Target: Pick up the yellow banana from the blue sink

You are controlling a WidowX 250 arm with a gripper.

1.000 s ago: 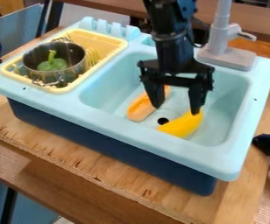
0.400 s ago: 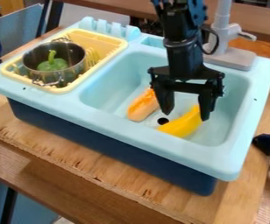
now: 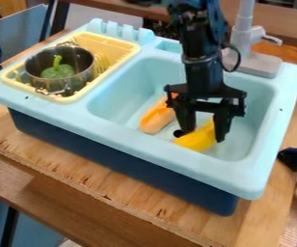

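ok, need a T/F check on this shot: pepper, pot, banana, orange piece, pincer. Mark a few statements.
1. The pepper is in the pot. True.
2. The banana is in the yellow rack. False: it lies in the sink basin.
3. The pincer is open at the banana. True.
4. The pot stands in the sink basin. False: it stands in the yellow rack.
5. The orange piece is in the same basin as the banana. True.
6. The pincer is over the pot. False: it is down in the sink basin.
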